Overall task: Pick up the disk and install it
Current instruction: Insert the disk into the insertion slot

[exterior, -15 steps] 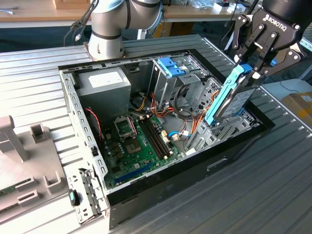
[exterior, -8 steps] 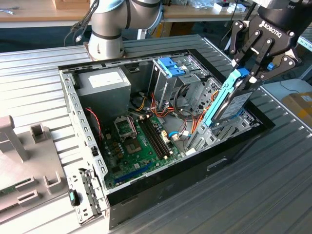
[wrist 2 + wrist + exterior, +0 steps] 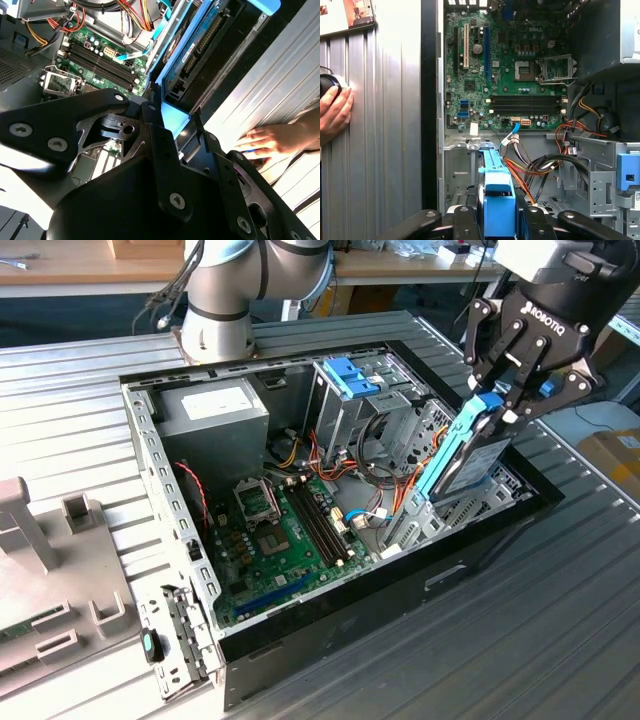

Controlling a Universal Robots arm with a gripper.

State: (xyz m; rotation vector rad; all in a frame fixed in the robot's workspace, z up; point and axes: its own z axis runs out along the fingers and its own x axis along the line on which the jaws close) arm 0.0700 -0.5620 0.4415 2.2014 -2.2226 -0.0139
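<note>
Gripper (image 3: pixel 508 398): pointing down, fingers clamped on tilted hard disk (image 3: pixel 478 455), lower end in open computer case (image 3: pixel 330 608). Ribbed metal table (image 3: pixel 560 640) beneath; person's hand (image 3: pixel 272 140) resting there.

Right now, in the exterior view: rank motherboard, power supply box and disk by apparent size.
1. motherboard
2. power supply box
3. disk: raised and tilted partly edge-on, so its place below the box is unsure.
</note>
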